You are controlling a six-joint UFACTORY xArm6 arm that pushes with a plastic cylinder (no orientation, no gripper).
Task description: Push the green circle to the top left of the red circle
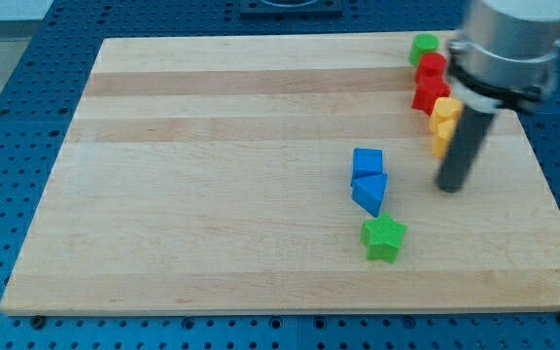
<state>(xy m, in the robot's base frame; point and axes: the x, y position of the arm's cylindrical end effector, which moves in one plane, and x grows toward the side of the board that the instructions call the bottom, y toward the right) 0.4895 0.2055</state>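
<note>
The green circle (pixel 423 47) sits near the board's top right edge. The red circle (pixel 433 67) lies just below and right of it, touching or nearly touching. My tip (pixel 449 187) rests on the board well below both, to the right of the blue blocks. The rod hides part of the yellow blocks.
A second red block (pixel 430 94) sits under the red circle. Two yellow blocks (pixel 443 119) stack below it in the same column. A blue cube (pixel 367 161) and a blue triangle (pixel 369 191) stand mid-board, with a green star (pixel 384 238) below them. The wooden board (pixel 212 194) lies on a blue pegboard.
</note>
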